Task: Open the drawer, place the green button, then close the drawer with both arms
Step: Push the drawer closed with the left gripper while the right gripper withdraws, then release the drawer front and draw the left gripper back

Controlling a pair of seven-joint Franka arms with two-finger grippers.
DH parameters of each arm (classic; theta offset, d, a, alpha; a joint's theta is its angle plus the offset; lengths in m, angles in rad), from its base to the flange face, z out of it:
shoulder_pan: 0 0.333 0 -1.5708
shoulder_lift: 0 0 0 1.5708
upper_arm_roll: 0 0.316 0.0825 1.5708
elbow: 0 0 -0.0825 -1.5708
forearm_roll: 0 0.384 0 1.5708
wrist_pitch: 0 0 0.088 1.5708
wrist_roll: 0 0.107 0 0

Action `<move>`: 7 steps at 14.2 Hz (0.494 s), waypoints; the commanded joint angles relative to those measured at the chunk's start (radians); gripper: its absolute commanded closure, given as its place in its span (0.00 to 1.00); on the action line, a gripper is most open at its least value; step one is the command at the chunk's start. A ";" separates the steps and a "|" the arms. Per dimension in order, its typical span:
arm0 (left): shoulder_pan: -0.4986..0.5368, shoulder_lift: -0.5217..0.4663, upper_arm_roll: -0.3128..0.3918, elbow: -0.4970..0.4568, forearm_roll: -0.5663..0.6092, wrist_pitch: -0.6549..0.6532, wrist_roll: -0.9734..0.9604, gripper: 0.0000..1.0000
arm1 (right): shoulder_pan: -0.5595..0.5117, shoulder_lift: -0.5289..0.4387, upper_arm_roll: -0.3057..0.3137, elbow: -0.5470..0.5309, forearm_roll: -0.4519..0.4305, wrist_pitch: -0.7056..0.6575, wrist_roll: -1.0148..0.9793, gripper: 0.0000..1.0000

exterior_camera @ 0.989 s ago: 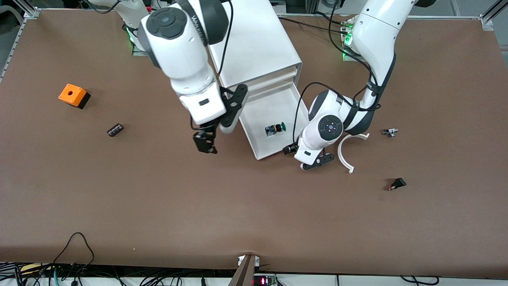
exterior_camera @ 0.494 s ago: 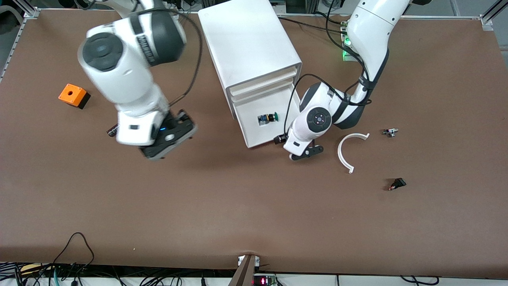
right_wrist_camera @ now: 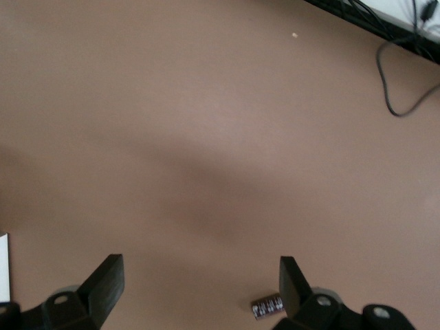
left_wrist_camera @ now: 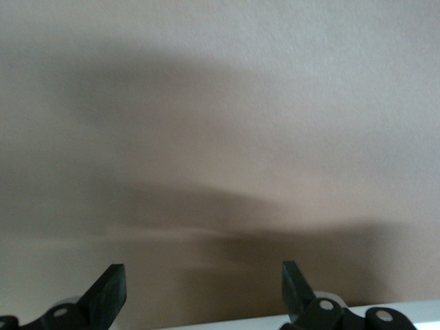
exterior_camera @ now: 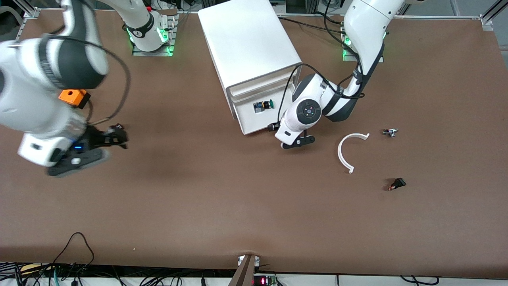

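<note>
Drawer (exterior_camera: 249, 121): upper centre of the frame, a lower tier of the cabinet (exterior_camera: 248, 43), partly out, its open end facing the camera. Judged mid-closing, with little travel left.

Button (exterior_camera: 264, 105): inside the drawer, on its side, green cap toward the left arm's end, close under the cabinet's face. Placing step judged done.

Left tool (exterior_camera: 295, 142): centre of the frame, low over the tabletop (exterior_camera: 238, 206), just at the drawer's front corner. Jaws wide, holding nothing; in the left wrist view (left_wrist_camera: 203, 282), both fingers spread over bare brown surface, a white edge at the bottom of the picture. Likely set there to shove the drawer front with the hand's body, not to grip it. Contact itself not clear enough to confirm.

Left arm: down from its base at the top of the frame, elbow bent sharply, wrist folded low beside the drawer.

Right tool (exterior_camera: 115, 139): mid-height at the frame's edge, toward the right arm's end, over the tabletop near the orange box (exterior_camera: 71, 96). Jaws wide, empty; in the right wrist view (right_wrist_camera: 201, 275), a small black part (right_wrist_camera: 268, 306) just beside one finger, not held. Still moving, clear of the cabinet.

Right arm: blurred, swung wide, forearm high, still moving.

White arc (exterior_camera: 345, 153): loose, near the left tool, apart from it.
</note>
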 commanded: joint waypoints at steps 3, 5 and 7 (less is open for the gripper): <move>-0.004 -0.036 -0.026 -0.031 -0.040 -0.056 -0.014 0.00 | -0.214 -0.115 0.176 -0.069 -0.087 -0.029 0.028 0.00; 0.005 -0.036 -0.052 -0.031 -0.040 -0.097 -0.017 0.00 | -0.241 -0.124 0.199 -0.072 -0.087 -0.031 0.028 0.00; 0.000 -0.032 -0.060 -0.031 -0.067 -0.116 -0.019 0.00 | -0.301 -0.148 0.265 -0.092 -0.089 -0.034 0.031 0.00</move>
